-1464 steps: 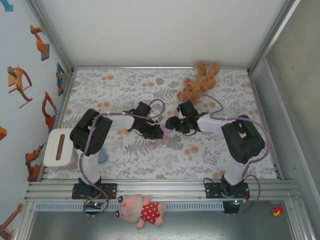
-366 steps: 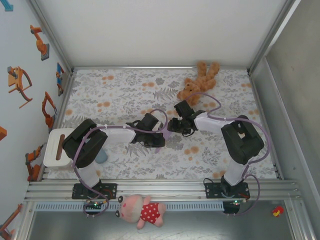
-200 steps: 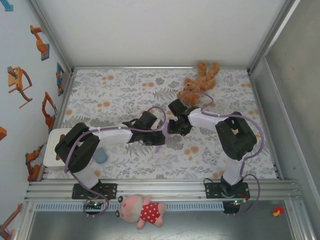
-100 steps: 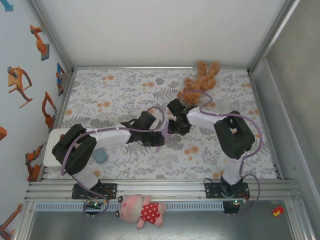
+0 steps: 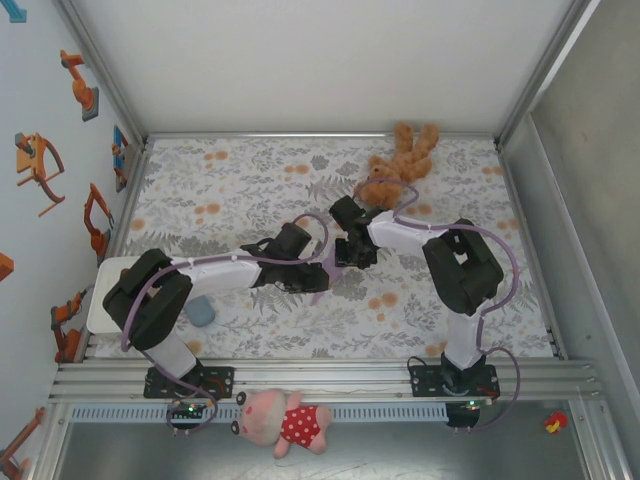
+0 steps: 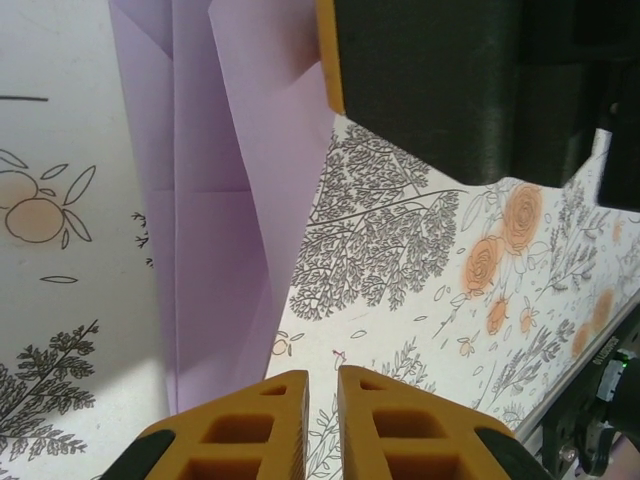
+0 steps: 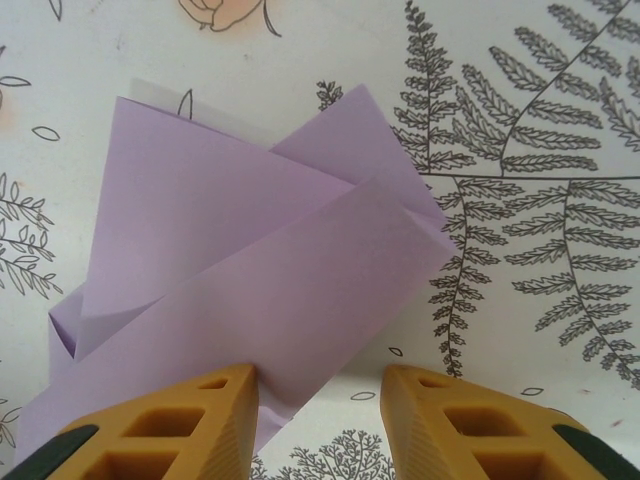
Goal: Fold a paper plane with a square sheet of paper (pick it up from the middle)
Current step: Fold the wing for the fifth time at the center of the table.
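Right wrist shows folded lilac paper [image 7: 250, 270] on floral tablecloth [image 7: 520, 200].

Table [image 5: 300, 315] centre tight — left gripper [image 6: 322, 385] and right gripper [image 7: 320, 385] nearly nose to nose over folded paper [image 7: 250, 270]. Teddy bear [image 5: 398, 160] crowds far right, just behind right arm. Far-left corner open — nothing standing there.

Paper [image 7: 250, 270]: lilac, folded, several flaps overlapping, flat on floral cloth [image 7: 520, 250]. Right gripper [image 7: 320, 400]: orange fingers [image 7: 180, 430] apart, one at the paper's lower edge, the other over bare cloth, paper edge between them.
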Controlling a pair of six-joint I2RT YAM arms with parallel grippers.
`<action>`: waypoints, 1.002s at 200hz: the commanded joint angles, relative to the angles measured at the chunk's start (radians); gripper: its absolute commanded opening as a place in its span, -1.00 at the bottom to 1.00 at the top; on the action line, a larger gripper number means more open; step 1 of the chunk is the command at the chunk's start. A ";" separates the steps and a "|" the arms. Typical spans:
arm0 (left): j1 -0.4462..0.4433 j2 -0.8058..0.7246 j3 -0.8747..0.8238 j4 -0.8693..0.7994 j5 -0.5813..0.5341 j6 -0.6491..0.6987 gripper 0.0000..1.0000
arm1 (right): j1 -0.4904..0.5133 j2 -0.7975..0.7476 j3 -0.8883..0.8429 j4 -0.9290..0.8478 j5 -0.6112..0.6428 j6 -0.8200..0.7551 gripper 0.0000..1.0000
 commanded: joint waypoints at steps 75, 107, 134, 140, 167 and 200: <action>-0.003 0.046 -0.041 -0.010 0.008 -0.034 -0.80 | 0.024 0.140 -0.039 0.061 -0.040 0.014 -0.23; -0.002 0.053 -0.043 0.000 0.011 -0.037 -0.81 | 0.026 0.145 -0.037 0.059 -0.040 0.013 -0.23; -0.002 0.062 -0.048 0.015 0.027 -0.046 -0.81 | 0.026 0.151 -0.036 0.055 -0.040 0.014 -0.23; -0.003 0.063 -0.049 0.017 0.029 -0.048 -0.81 | 0.026 0.151 -0.035 0.055 -0.040 0.014 -0.23; -0.002 0.065 -0.060 0.022 0.027 -0.051 -0.81 | 0.026 0.155 -0.035 0.054 -0.040 0.013 -0.23; -0.003 0.068 -0.066 0.024 0.028 -0.055 -0.81 | 0.028 0.165 -0.029 0.045 -0.038 0.015 -0.23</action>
